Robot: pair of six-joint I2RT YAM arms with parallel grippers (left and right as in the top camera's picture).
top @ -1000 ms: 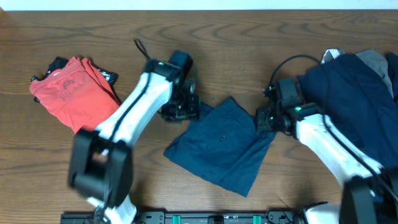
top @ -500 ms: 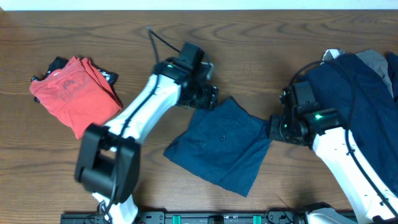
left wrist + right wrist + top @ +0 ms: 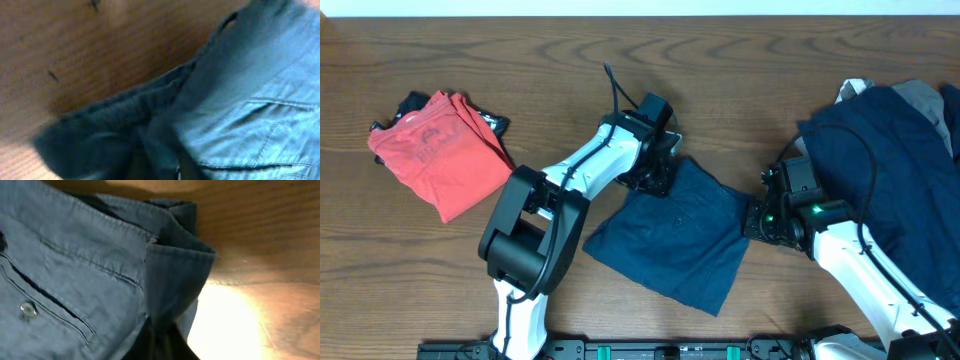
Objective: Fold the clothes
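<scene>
Navy trousers [image 3: 680,235] lie flat in a folded square at the table's middle. My left gripper [image 3: 657,183] is at their far left corner, shut on a bunched fold of the cloth [image 3: 125,125]. My right gripper [image 3: 752,222] is at their right corner, shut on the waistband edge [image 3: 175,265]. The right wrist view shows a pocket seam and a small button [image 3: 28,309]. More clothes, navy and grey, lie in a rumpled heap [image 3: 890,150] at the right, behind my right arm.
A folded red shirt [image 3: 440,150] on a dark garment lies at the far left. A black cable [image 3: 616,88] trails behind the left arm. Bare wooden table [image 3: 520,60] runs along the back and between the red shirt and the trousers.
Both arms have moved onto the trousers' corners. The left gripper moved right onto the far left corner and shut on it. The right gripper shut on the right corner.
</scene>
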